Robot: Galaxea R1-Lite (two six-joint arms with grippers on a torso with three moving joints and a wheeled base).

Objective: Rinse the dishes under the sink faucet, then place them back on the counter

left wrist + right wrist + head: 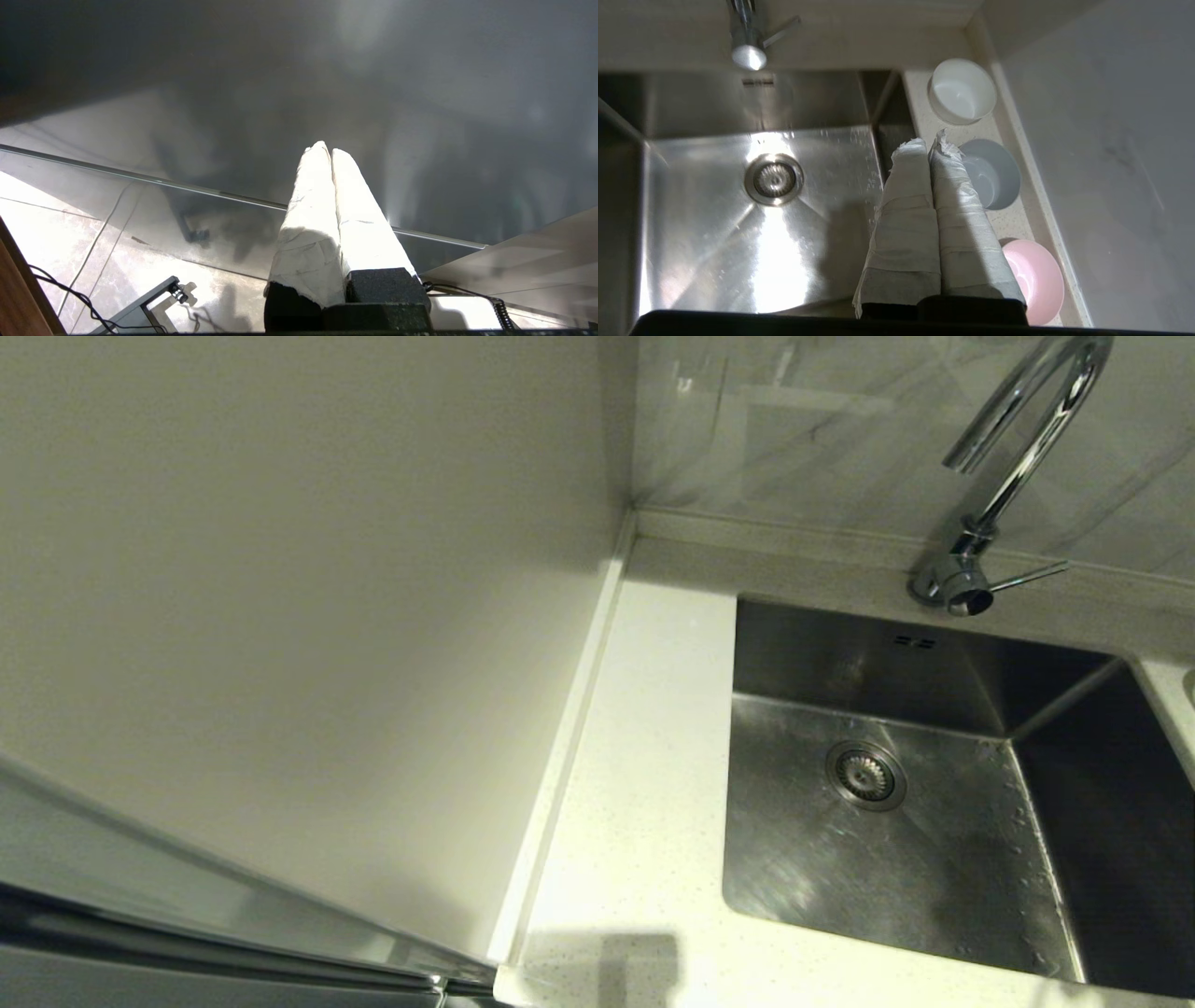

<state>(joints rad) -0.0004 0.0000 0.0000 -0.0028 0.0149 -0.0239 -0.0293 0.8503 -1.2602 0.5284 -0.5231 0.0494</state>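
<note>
Three dishes stand in a row on the narrow strip of counter (1020,226) to the right of the sink (714,233): a pale mint-white bowl (962,91) nearest the back, a pale blue bowl (997,175) in the middle, and a pale pink bowl (1038,280) nearest me. My right gripper (930,145) hangs above the sink's right rim with its wrapped fingers pressed together and nothing between them, its tips beside the blue bowl. The chrome faucet (1013,457) rises behind the sink (934,868). My left gripper (326,150) is shut and empty, away from the sink.
A plain off-white panel (308,616) stands along the left edge of the counter (644,784). A marbled wall (840,420) runs behind the faucet. Water drops lie on the basin floor around the drain strainer (865,775). A wall (1111,140) closes off the dishes' far side.
</note>
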